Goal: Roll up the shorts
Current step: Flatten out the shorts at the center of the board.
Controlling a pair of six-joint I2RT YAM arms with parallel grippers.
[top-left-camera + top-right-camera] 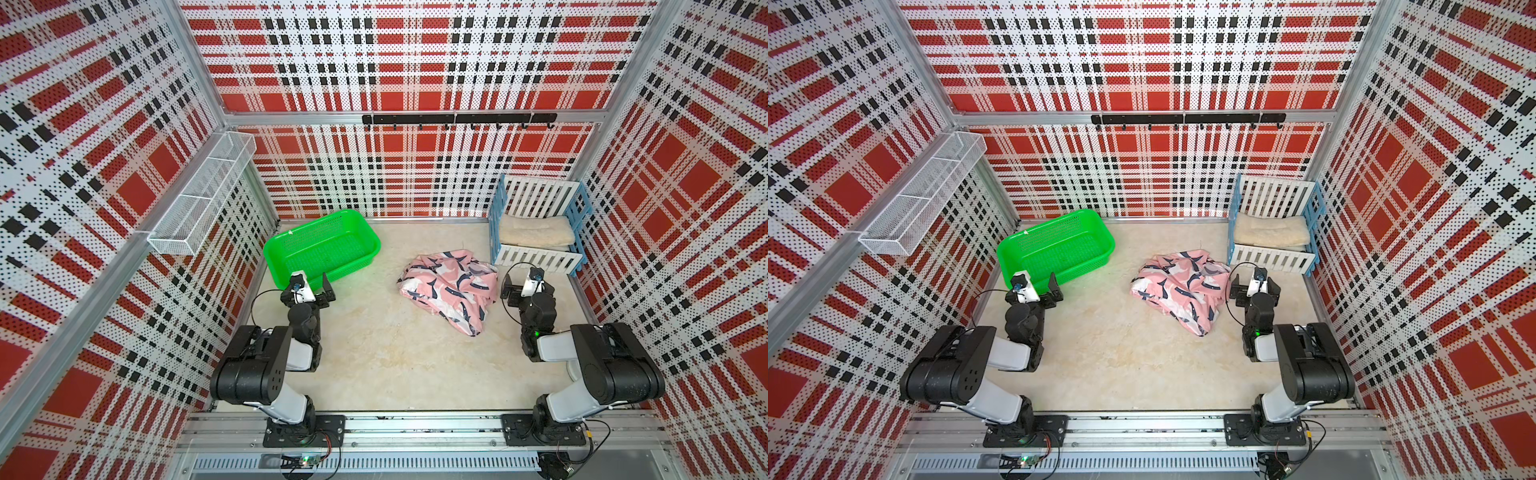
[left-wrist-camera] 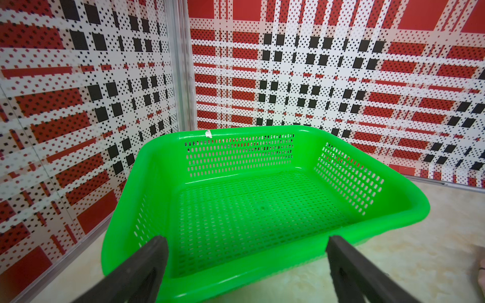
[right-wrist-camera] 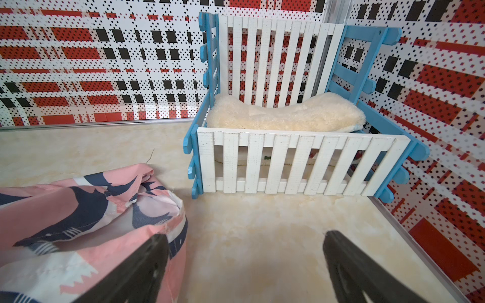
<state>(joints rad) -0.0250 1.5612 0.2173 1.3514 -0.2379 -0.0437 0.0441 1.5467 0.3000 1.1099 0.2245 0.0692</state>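
With the left gripper [image 2: 248, 240] and the right gripper [image 3: 246, 238] both wide apart and empty, the crumpled pink shark-printed fabric shorts [image 1: 451, 286], lying right of centre just beside the right one, should probably be spread flat before rolling.

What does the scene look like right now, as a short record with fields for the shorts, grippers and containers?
garment: pink shark-print fabric shorts, crumpled heap on the beige tabletop, not rolled
left gripper: open, empty, facing the green perforated plastic basket
right gripper: open, empty, beside the shorts
basket contents: nothing
storage: blue-and-white slatted wooden crate holding a folded beige fluffy towel
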